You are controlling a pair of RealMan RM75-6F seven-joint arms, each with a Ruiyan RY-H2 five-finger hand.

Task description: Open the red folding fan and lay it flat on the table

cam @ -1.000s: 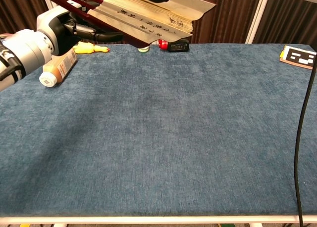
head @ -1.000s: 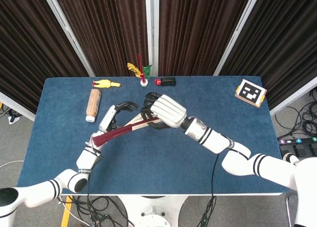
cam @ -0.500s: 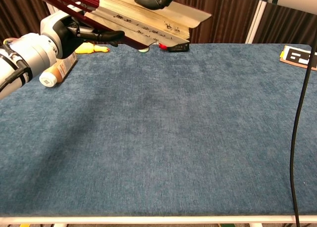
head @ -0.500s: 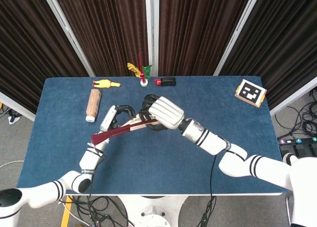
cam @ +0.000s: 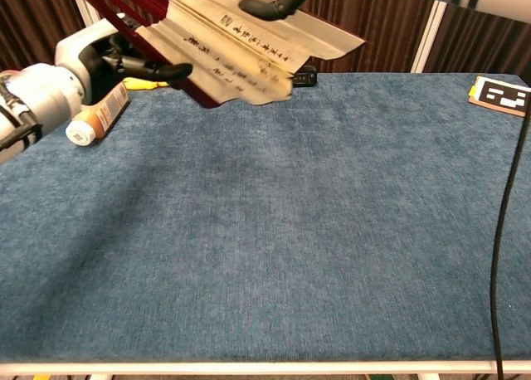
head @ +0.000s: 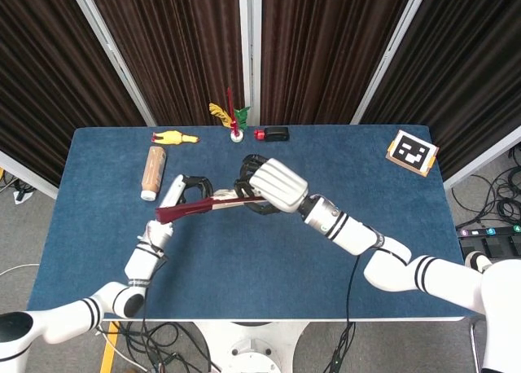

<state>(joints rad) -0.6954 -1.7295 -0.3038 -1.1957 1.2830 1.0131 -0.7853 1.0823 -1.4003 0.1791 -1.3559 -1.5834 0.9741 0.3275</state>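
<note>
Dark brown curtains behind, blue felt table (head: 391, 251) filling the middle of the head view. We see the red folding fan (cam: 241, 48) held in the air over the upper-left-centre of the table, partly spread: in the chest view, top left, cream pleats with black writing fan out below dark red ribs.

Left hand (head: 181, 195) pinches the lower outer edge of the fan, left of centre in the head view. Right hand (head: 273, 186) is curled around the other edge, just right of it; in the chest view only a dark finger on the top edge shows.

Step in hand, as we judge it: the opening, maybe half done. Laying flat not started, fan is clear of the table.

Next move likely calls for the two hands to pull the outer ribs further apart around the pivot, without tearing the paper, then lower it onto the bare cloth in front.

Along the top edge of the table: brown bottle (head: 152, 172), yellow toy (head: 173, 137), small flag stand (head: 234, 119), black-and-red small item (head: 272, 133), marker card (head: 412, 151) at upper right.
</note>
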